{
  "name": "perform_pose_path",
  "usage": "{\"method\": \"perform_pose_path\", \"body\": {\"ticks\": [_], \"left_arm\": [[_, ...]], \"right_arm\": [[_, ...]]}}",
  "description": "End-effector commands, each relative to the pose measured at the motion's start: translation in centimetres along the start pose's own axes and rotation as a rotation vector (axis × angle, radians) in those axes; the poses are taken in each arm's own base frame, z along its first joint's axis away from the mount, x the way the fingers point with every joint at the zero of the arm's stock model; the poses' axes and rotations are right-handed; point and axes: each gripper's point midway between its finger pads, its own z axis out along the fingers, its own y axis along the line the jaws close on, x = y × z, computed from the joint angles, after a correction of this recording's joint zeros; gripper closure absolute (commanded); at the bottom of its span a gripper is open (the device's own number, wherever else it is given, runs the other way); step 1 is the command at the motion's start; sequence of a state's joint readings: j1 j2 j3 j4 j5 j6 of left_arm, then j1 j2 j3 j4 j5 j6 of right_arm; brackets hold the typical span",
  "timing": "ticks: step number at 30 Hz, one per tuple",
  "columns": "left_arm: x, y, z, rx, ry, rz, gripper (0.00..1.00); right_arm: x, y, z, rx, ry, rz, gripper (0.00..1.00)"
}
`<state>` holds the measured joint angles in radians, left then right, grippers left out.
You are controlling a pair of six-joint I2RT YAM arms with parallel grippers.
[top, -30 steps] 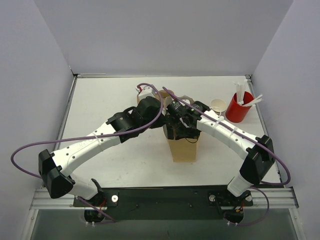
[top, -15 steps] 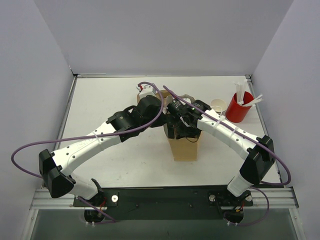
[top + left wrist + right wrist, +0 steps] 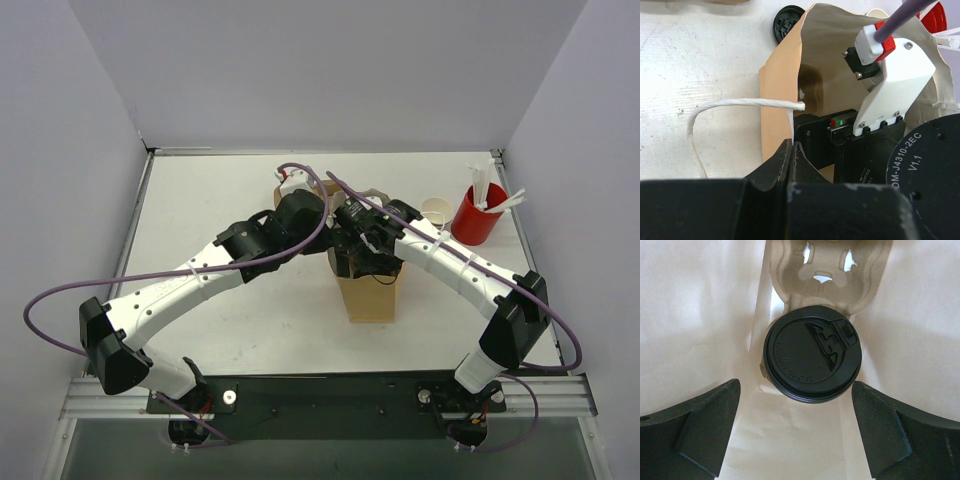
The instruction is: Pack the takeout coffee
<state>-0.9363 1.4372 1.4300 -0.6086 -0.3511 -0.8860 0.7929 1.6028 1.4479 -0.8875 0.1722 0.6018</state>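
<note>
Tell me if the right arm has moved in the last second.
No. In the top view the right arm keeps the same place beside the red cup, its wrist still down in the bag.

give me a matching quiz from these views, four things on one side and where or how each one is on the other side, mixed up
Things:
1 takeout coffee
2 left pincer
3 right pincer
4 red cup

States:
a open, above the coffee
b holding white sticks
c shut on the rim of the paper bag
d down inside the bag

Pairs: 1-d, 2-c, 3-a, 4-b
</note>
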Motion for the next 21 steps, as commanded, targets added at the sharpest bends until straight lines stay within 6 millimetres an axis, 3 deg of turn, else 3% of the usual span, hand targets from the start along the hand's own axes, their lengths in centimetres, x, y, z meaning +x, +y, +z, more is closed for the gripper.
{"method": "perform_pose_path", "body": {"ticks": [1, 21], "left_arm": [[0.74, -0.37, 0.4, 0.0, 0.038, 0.03, 1.0], [0.45, -0.88, 0.29, -0.003, 0.043, 0.081, 1.0]], "right_arm": [[-2.38, 1.86, -2.74, -0.096, -0.093, 0.011, 0.12], [-2.23, 2.75, -2.55, -0.091, -0.087, -0.022, 0.12]]}}
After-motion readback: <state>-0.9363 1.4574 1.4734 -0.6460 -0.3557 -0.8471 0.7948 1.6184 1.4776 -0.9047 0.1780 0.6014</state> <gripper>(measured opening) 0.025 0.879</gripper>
